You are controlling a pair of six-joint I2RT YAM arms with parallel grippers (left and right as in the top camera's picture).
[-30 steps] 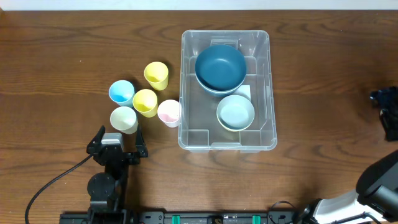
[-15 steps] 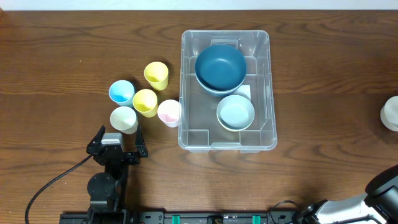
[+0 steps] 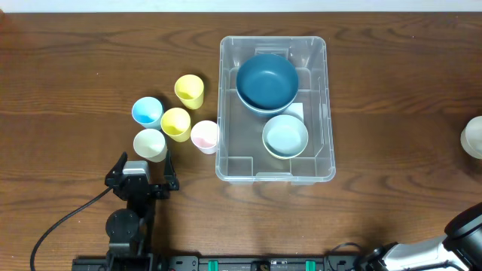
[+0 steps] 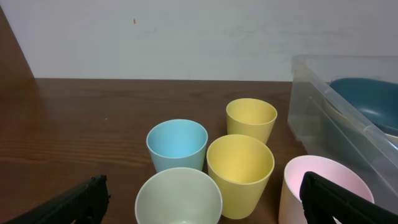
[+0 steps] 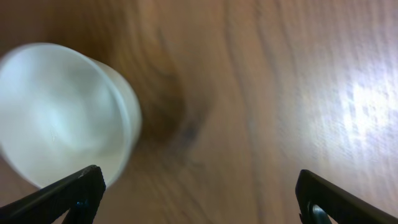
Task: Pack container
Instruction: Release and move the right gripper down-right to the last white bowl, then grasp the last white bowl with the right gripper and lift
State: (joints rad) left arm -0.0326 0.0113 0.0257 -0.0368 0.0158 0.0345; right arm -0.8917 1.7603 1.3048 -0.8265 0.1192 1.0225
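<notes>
Container [image 3: 239, 147] holds a dark blue bowl [image 3: 266, 81] and a pale blue bowl [image 3: 285, 135]. Left gripper [image 3: 143, 168] stands wide apart and empty in front of the cluster of cups [image 3: 175, 123]. Right gripper [image 5: 199, 186] is likewise spread and empty beside a white cup [image 5: 59, 112].

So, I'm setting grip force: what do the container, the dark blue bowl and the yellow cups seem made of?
The container looks like clear glossy plastic: wood grain shows through its walls. The dark blue bowl looks matte, plastic or perhaps ceramic; no sharp glare. The yellow cups look like thin-walled matte plastic, with only a soft sheen.
</notes>
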